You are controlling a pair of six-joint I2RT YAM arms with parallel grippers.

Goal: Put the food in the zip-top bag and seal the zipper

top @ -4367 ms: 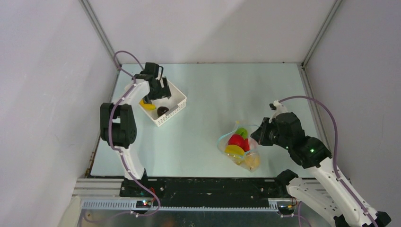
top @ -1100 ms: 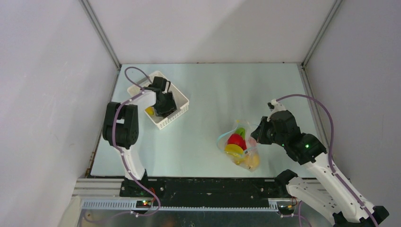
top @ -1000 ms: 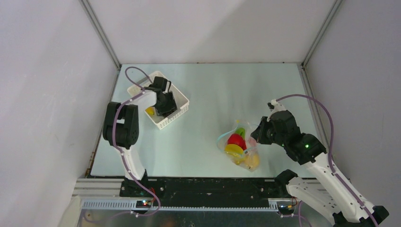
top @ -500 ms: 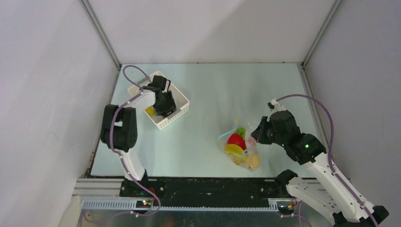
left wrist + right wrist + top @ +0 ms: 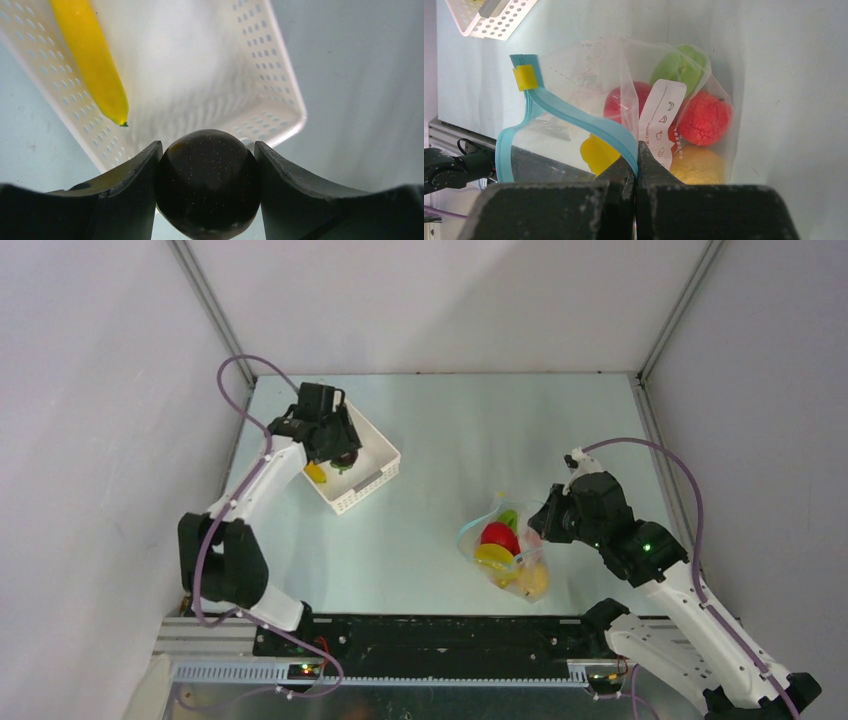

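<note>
My left gripper [image 5: 343,454] is shut on a dark purple round toy fruit [image 5: 209,181] and holds it just above the white slotted basket [image 5: 272,90]. A yellow toy banana [image 5: 92,60] lies in the basket [image 5: 372,481]. The clear zip-top bag [image 5: 505,555] lies right of centre with its mouth held open; red, green, yellow and orange food [image 5: 706,117] sits inside. My right gripper [image 5: 636,156] is shut on the light blue zipper strip [image 5: 589,125] at the bag's mouth; a yellow slider [image 5: 525,77] sits on the strip.
The basket stands at the far left of the table by the left wall. A metal rail [image 5: 400,635] runs along the near edge. Grey walls enclose the left, back and right sides.
My left gripper has closed on the dark purple fruit in the basket and lifted it, the left arm stretching out. My right gripper keeps its hold on the bag's mouth.
</note>
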